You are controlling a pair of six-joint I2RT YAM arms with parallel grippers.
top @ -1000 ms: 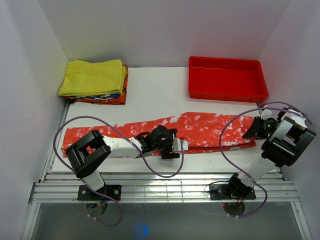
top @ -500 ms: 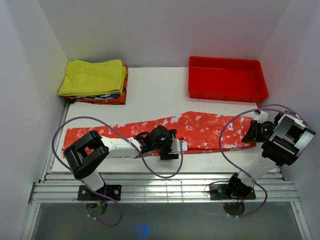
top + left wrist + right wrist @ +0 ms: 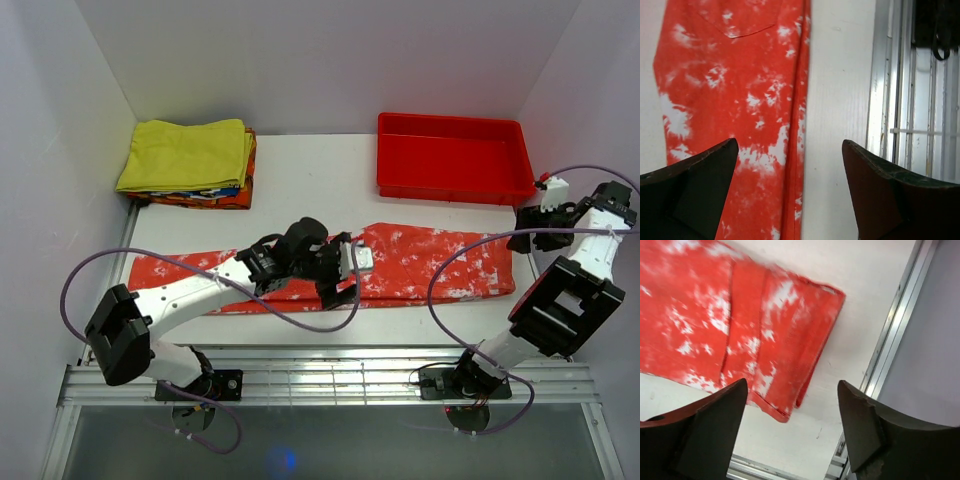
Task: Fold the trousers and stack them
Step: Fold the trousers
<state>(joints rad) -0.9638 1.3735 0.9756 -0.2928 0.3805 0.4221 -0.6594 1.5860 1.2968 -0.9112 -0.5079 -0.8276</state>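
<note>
Red-orange mottled trousers (image 3: 420,262) lie flat on the table (image 3: 300,190), with left gripper (image 3: 790,142) and right gripper (image 3: 792,385) spread wide, empty.

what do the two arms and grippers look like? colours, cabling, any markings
The left arm and right arm have white links and boxy black joints. A thin purple cable loops loosely along each. The left gripper and right gripper have dark, wedge-shaped fingers. No markings are legible.

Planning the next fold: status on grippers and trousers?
Left gripper open over trousers mid-length. Right gripper open by their right end, holding nothing. Trousers flat, long strip, unstacked. Red tray, yellow pile apart at back.
</note>
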